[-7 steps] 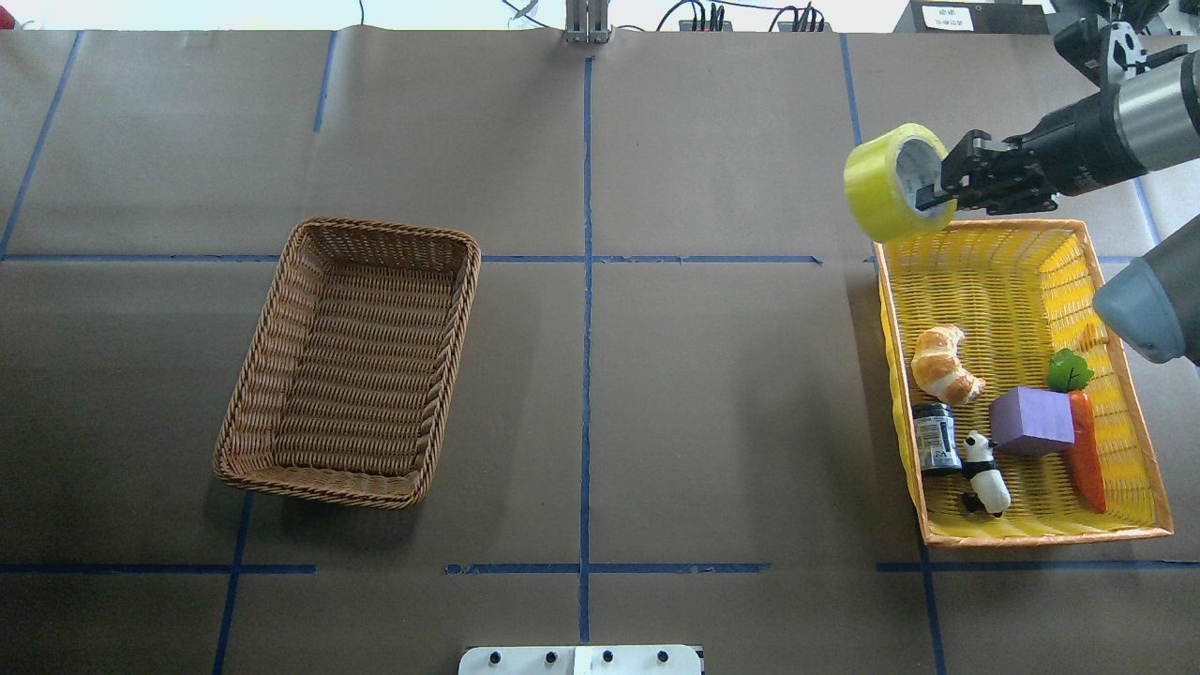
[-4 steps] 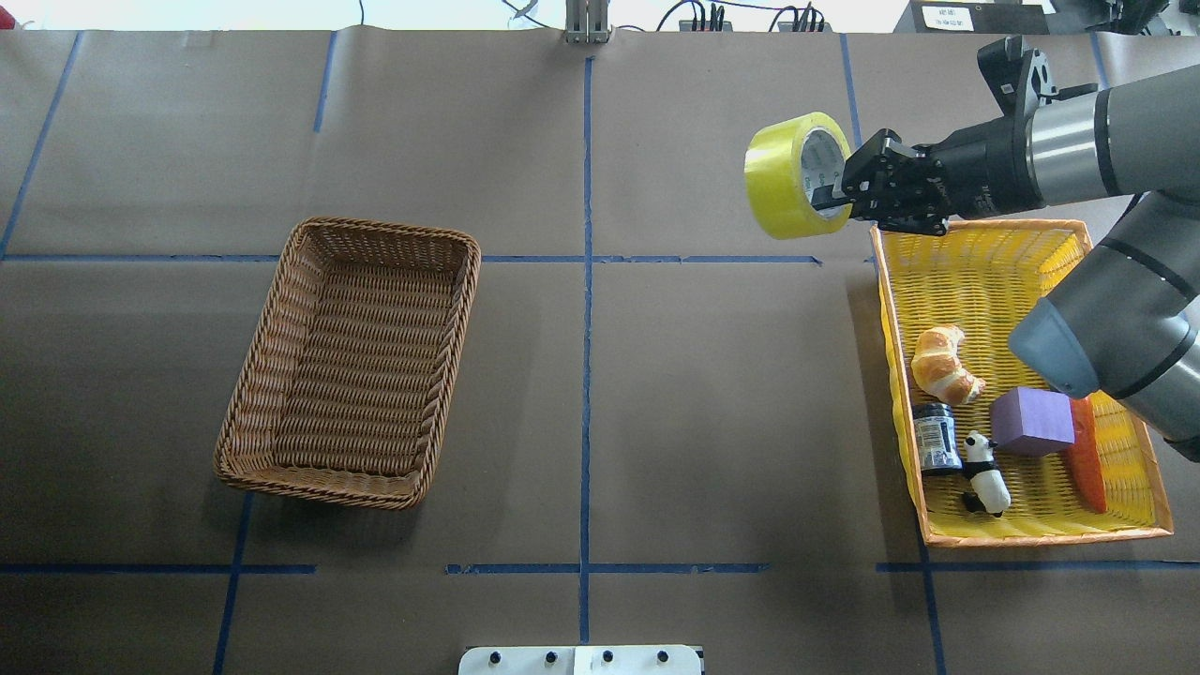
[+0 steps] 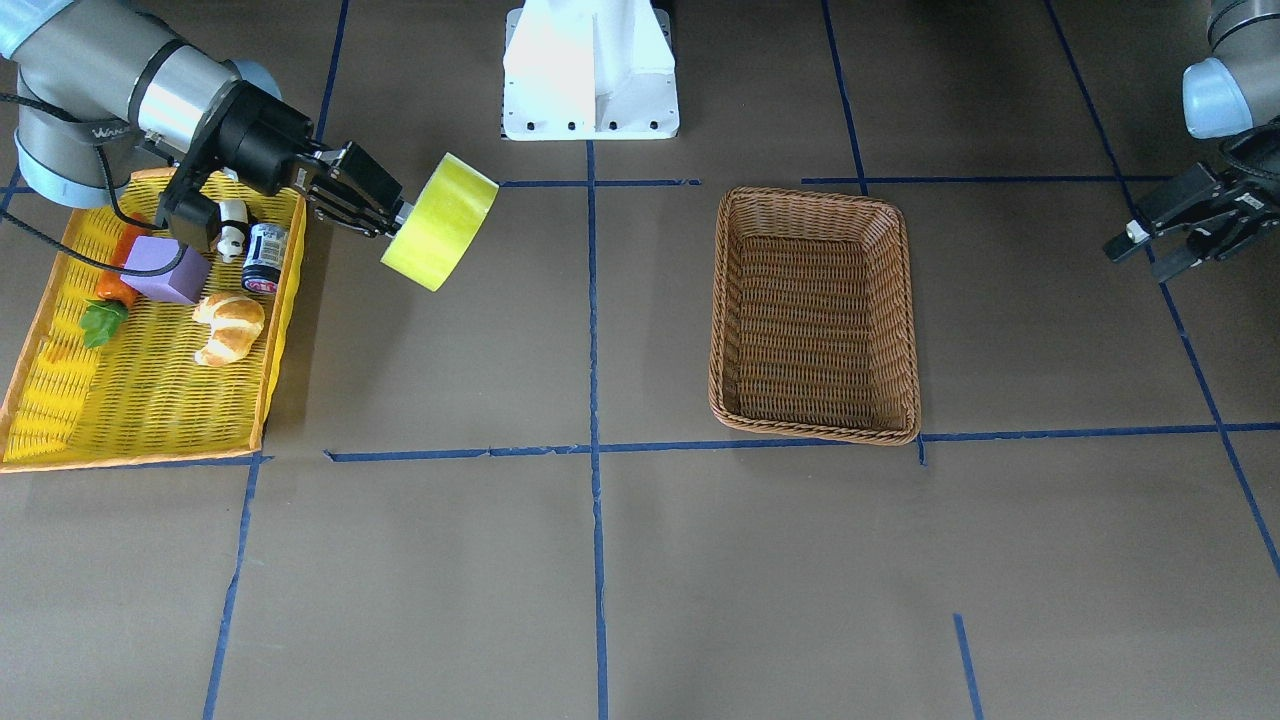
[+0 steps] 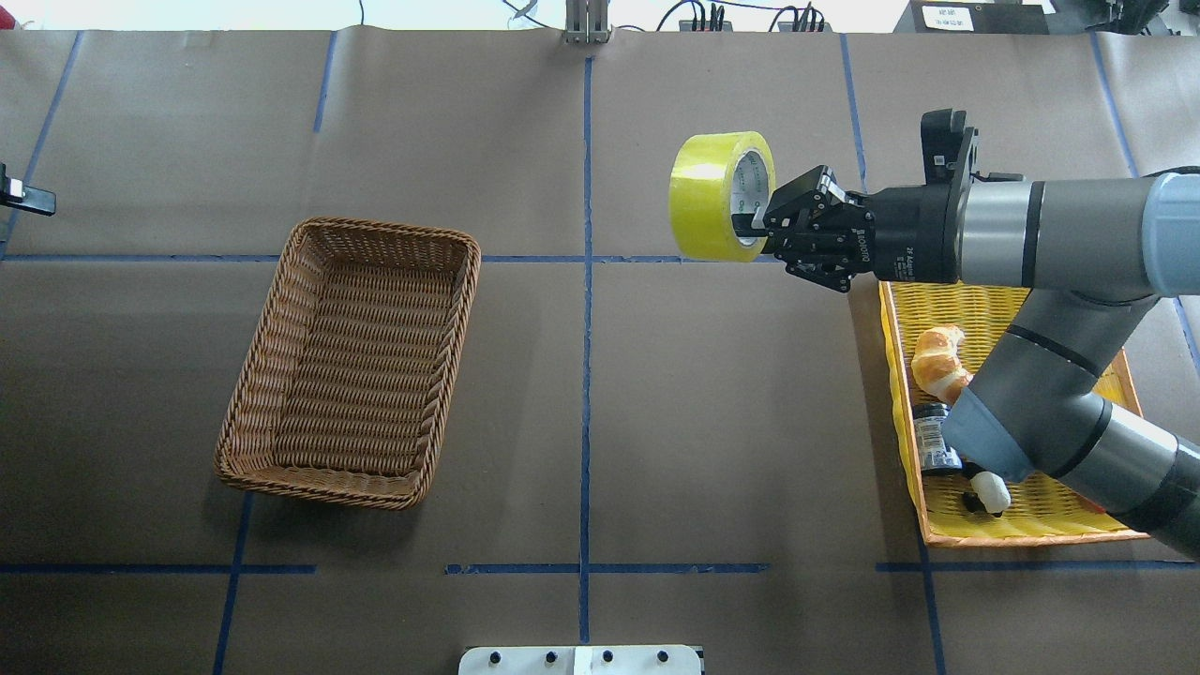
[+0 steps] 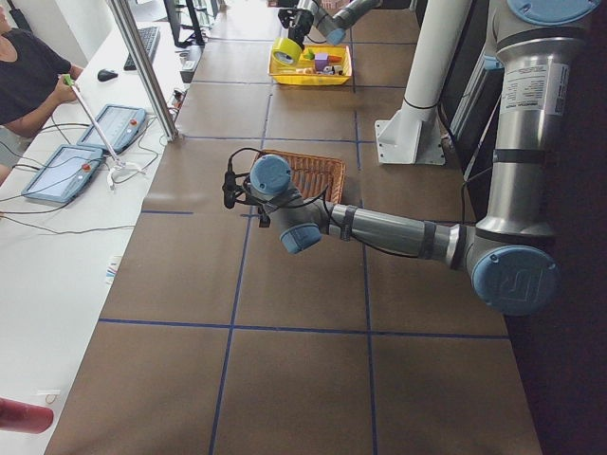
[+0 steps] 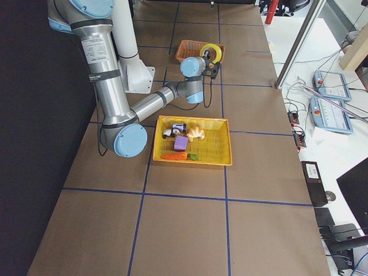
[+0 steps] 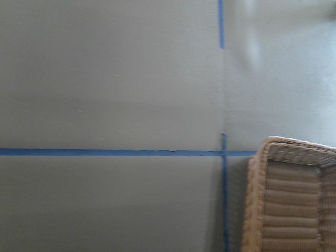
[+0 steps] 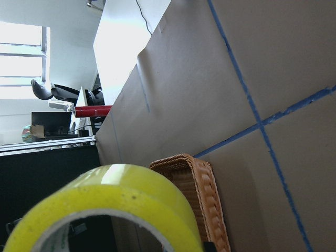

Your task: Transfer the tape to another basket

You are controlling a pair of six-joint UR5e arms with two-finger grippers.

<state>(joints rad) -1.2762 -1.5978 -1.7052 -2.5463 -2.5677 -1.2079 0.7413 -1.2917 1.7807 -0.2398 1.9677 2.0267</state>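
Note:
The tape (image 4: 710,197), a wide yellow roll with a printed core, hangs in the air just right of the table's centre line. My right gripper (image 4: 757,225) is shut on its wall, one finger inside the core. From the front, the tape (image 3: 440,237) is tilted and clear of the table. The brown wicker basket (image 4: 375,228) stands empty on the left half, well apart from the roll; its rim (image 8: 209,199) shows behind the tape (image 8: 123,202) in the right wrist view. My left gripper (image 3: 1135,255) hovers open and empty beyond the basket's outer side.
The yellow basket (image 4: 1022,536) at the right holds a croissant (image 4: 938,361), a purple block (image 3: 165,270), a can, a panda and a carrot; my right arm crosses above it. A white mount (image 3: 590,70) sits at the robot's side. A person (image 5: 28,66) is at a desk.
My right arm has carried the tape leftward, from over the yellow basket's far corner to near the centre line. The left gripper's tip now shows at the overhead view's left edge.

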